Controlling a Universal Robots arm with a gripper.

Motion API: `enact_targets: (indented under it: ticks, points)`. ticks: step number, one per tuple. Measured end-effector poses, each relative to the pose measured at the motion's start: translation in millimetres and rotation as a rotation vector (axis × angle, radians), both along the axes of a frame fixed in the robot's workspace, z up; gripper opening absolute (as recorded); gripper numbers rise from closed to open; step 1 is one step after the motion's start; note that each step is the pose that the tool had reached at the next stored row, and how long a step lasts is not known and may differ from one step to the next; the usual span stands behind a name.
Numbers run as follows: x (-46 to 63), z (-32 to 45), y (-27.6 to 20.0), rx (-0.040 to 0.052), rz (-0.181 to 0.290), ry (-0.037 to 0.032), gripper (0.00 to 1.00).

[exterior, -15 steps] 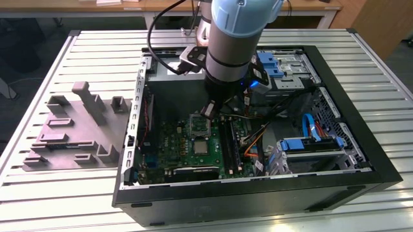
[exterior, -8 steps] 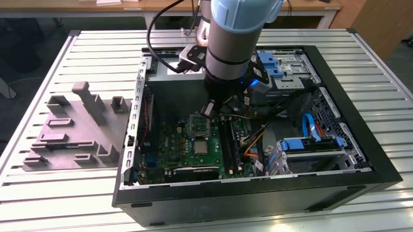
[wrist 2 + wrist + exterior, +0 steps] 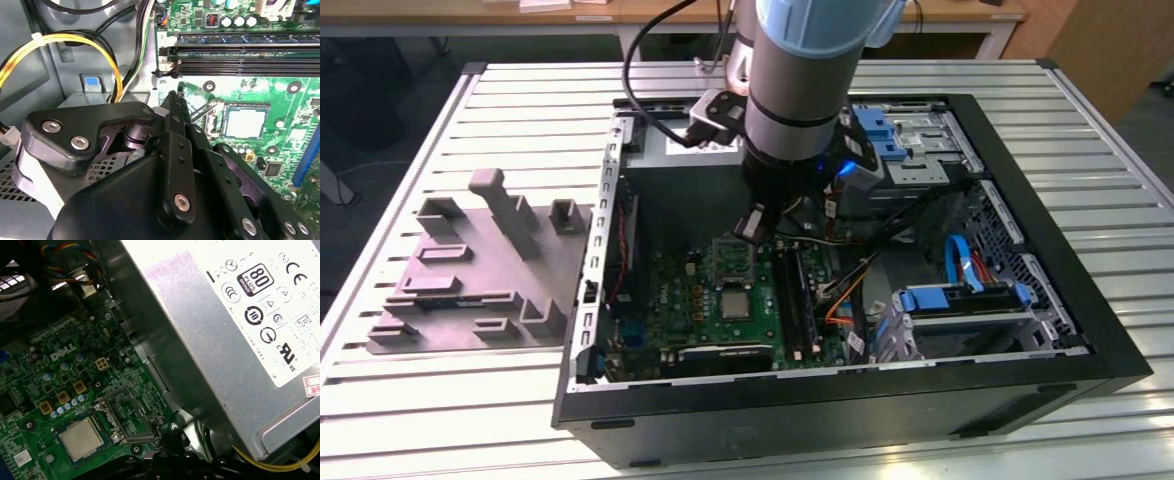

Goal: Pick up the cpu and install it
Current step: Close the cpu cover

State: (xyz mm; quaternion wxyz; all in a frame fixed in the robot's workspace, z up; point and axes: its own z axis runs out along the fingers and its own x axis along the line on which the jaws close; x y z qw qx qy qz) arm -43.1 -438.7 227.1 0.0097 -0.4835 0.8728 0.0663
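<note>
Overhead, slatted table under open case; cpu in socket; end effector pressed together.

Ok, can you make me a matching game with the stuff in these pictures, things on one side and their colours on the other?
Things:
1. chip
2. circuit board
3. big metal box with a label
4. looped wires

Colours:
A. yellow and black
B. green
C. grey with a white label
D. pale silver

Pairs: 1-D, 2-B, 3-C, 4-A
</note>
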Motion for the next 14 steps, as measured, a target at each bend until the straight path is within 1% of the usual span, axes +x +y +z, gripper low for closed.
enact_targets:
  ticks: [2, 8, 11, 14]
  points:
    - [0.0, 0.8, 0.2, -0.0077, 0.0, 0.0, 0.11]
    - [-0.4, 3.4, 1.0, -0.025, 0.005, 0.0, 0.11]
    - [-1.0, 4.1, 1.2, -0.0287, 0.013, -0.0001, 0.11]
    - [-1.2, 5.0, 1.5, -0.0288, 0.014, -0.0002, 0.11]
